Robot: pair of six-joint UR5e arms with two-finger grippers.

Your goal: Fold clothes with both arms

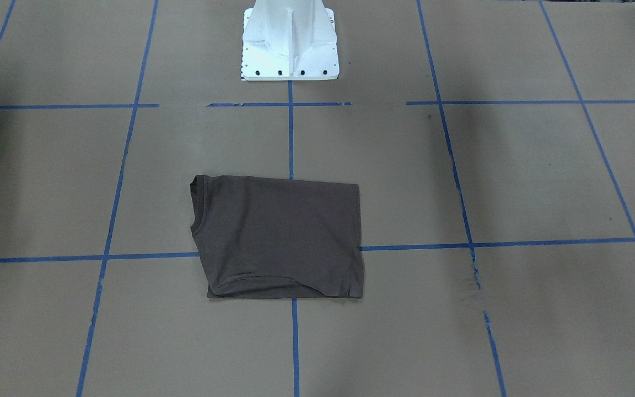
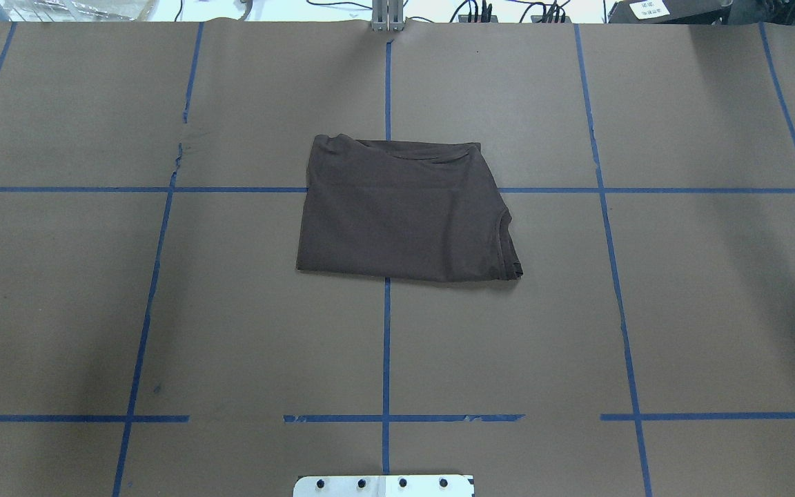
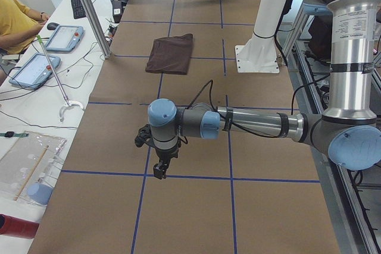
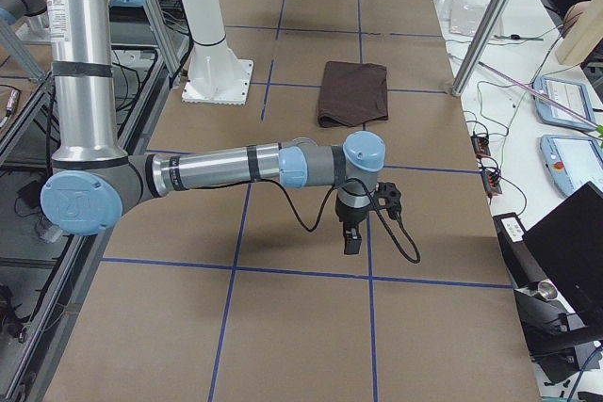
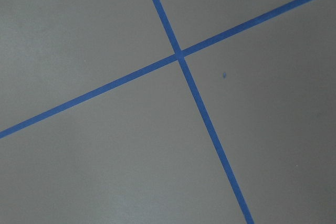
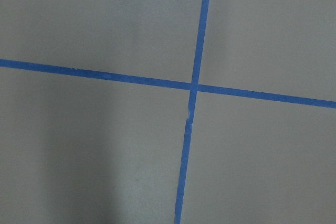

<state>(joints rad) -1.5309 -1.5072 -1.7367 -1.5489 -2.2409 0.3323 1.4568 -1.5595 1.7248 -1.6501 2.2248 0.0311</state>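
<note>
**Left arm (image 3: 256,124) and right arm (image 4: 226,168) low over the bench (image 1: 516,182) ends; T-shirt (image 1: 279,237) folded at centre**

Left arm, seen from the left end: forearm stretched out level over the brown paper. The left tool (image 3: 159,171) points straight down, close to a blue tape line (image 5: 181,56). Nothing is in it. Cannot tell how far its fingers stand apart.

Right arm, seen from the right end: same pose, mirrored. The right tool (image 4: 351,240) points down with a black cable looped beside it and carries nothing. Finger gap cannot be told here either.

Both wrist cameras show only bare paper and a tape crossing.

The dark brown T-shirt lies flat in the middle of the bench, folded into a rough rectangle. It covers a tape crossing, in front of the white pedestal (image 1: 290,44). The curved collar edge is on the right in the overhead view. One fold edge on the far side is slightly rumpled. The shirt is well apart from both tools.
</note>
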